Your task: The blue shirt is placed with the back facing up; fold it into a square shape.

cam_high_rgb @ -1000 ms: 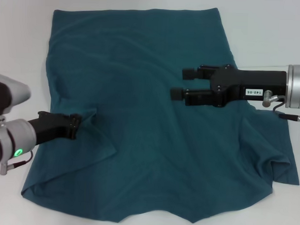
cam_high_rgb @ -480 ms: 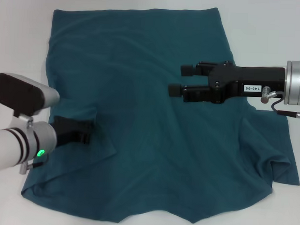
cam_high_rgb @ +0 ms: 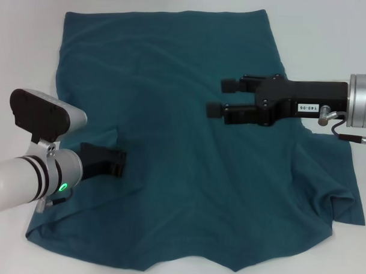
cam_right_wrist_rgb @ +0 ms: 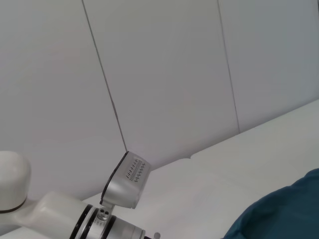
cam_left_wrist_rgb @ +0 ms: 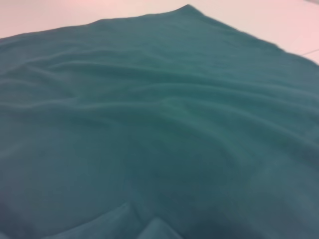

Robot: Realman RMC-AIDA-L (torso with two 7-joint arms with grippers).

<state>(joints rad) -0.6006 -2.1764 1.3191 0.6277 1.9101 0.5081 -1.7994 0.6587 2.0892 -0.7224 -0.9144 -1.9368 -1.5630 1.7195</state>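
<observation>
The blue shirt (cam_high_rgb: 182,149) lies spread on the white table, with its left sleeve folded inward and a wrinkled flap at the right. Its fabric (cam_left_wrist_rgb: 159,129) fills the left wrist view, and a corner of the shirt (cam_right_wrist_rgb: 284,214) shows in the right wrist view. My left gripper (cam_high_rgb: 119,162) sits low over the folded left sleeve edge, pointing right. My right gripper (cam_high_rgb: 223,97) hovers above the shirt's right half, pointing left. It is open with nothing between its fingers.
Bare white table (cam_high_rgb: 331,34) surrounds the shirt at the back and on both sides. The shirt's front hem runs close to the near edge of the head view. A panelled wall (cam_right_wrist_rgb: 164,74) stands behind the table.
My left arm has pushed right and inward over the shirt, and its wrist has come further into view. The shirt's folds look unchanged. My right gripper has barely moved.
</observation>
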